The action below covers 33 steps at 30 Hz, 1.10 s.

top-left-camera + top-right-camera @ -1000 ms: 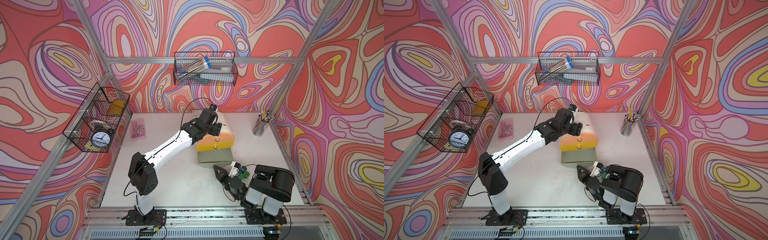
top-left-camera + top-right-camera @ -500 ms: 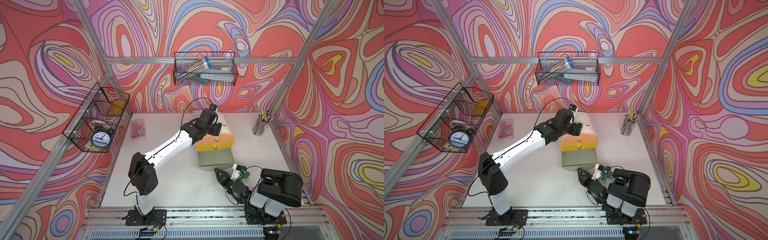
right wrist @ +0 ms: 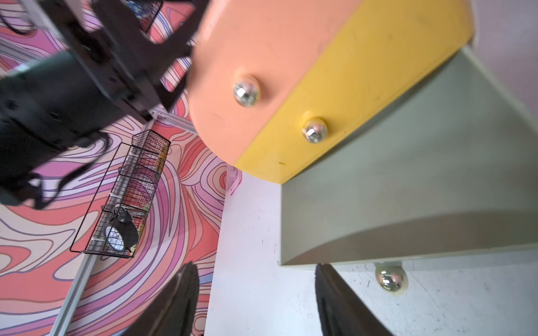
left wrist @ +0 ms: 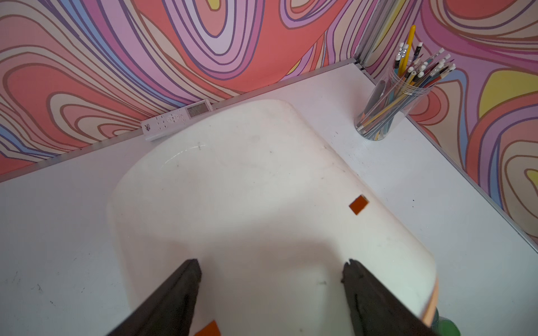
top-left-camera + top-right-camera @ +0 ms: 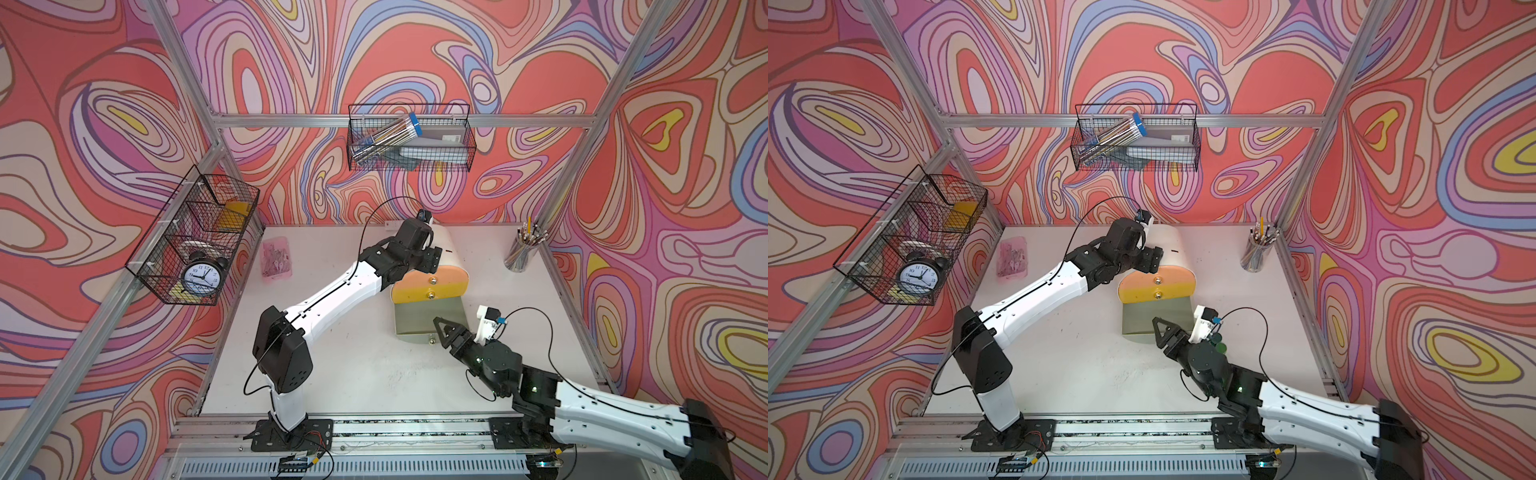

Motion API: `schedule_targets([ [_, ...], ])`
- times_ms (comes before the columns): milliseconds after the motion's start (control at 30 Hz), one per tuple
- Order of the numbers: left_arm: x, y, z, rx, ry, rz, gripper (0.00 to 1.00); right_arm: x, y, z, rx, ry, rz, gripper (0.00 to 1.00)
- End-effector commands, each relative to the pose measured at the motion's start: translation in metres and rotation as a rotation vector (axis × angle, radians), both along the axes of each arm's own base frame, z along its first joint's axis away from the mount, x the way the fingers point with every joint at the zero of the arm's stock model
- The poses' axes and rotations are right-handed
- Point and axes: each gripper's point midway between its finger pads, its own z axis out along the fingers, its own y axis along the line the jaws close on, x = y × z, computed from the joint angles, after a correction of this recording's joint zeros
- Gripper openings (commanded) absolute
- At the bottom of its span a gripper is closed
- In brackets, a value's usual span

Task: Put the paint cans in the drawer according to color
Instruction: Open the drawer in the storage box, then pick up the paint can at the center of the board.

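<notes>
Bottom drawer open, both grippers empty beside the chest

The small cream chest of drawers (image 5: 448, 245) stands in the middle of the white table (image 5: 353, 365). Its peach and yellow fronts are shut and the grey-green drawer (image 5: 428, 318) is drawn out toward the robot. The left gripper (image 4: 270, 264) hovers over the cream top of the chest with its jaws wide apart and nothing between them. The right gripper (image 3: 256, 267) is raised well above the front edge of the open drawer, clear of its gold knob (image 3: 390, 279). Its jaws are apart and hold nothing. Green-lidded paint cans (image 5: 1222, 347) stand on the table outside the drawer, near its right front corner and partly hidden by the right arm. A clear cup of pencils (image 5: 523, 249) stands in the far right corner.
</notes>
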Motion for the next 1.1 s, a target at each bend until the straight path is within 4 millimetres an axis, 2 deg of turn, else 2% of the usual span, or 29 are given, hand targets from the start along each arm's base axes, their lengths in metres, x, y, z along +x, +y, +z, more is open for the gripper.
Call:
schedule_targets([
  [0,-0.039,0.033,-0.087,0.246,0.261,-0.021,0.83,-0.021,-0.054,-0.066,-0.541,0.156,0.004,0.65],
  [67,-0.042,0.035,-0.079,0.227,0.251,-0.020,0.82,-0.020,-0.068,-0.063,-0.644,0.171,-0.027,0.63],
  [167,-0.056,0.037,-0.052,0.151,0.217,-0.049,0.82,-0.015,-0.094,-0.050,-0.793,0.168,-0.129,0.61],
  [267,-0.083,0.043,-0.015,0.036,0.162,-0.122,0.82,-0.016,-0.130,-0.037,-0.877,0.177,-0.278,0.60],
  [333,-0.110,0.049,0.002,-0.043,0.117,-0.187,0.83,-0.019,-0.151,-0.028,-0.890,0.164,-0.352,0.58],
  [400,-0.137,0.052,0.010,-0.136,0.078,-0.257,0.84,-0.022,-0.165,-0.023,-0.888,0.143,-0.387,0.57],
  [433,-0.154,0.051,0.005,-0.184,0.077,-0.309,0.84,-0.024,-0.170,-0.022,-0.882,0.144,-0.396,0.57],
  [533,-0.188,0.055,0.000,-0.258,0.015,-0.404,0.87,-0.026,-0.172,-0.024,-0.848,0.153,-0.370,0.56],
  [567,-0.194,0.056,0.000,-0.254,-0.020,-0.410,0.97,-0.025,-0.167,-0.026,-0.841,0.156,-0.344,0.56],
  [667,-0.215,0.050,0.001,-0.247,-0.118,-0.484,0.99,-0.020,-0.155,-0.050,-0.876,0.250,-0.281,0.56],
  [733,-0.231,0.042,0.001,-0.243,-0.159,-0.542,0.99,-0.011,-0.147,-0.076,-0.884,0.353,-0.220,0.57],
  [800,-0.241,0.040,-0.003,-0.207,-0.180,-0.563,0.99,-0.002,-0.153,-0.095,-0.844,0.454,-0.220,0.57],
  [933,-0.257,0.046,-0.006,-0.088,-0.212,-0.554,0.99,0.016,-0.178,-0.101,-0.726,0.488,-0.296,0.53],
  [1067,-0.268,0.056,-0.009,0.035,-0.245,-0.571,0.99,0.029,-0.180,-0.130,-0.640,0.635,-0.201,0.52],
])
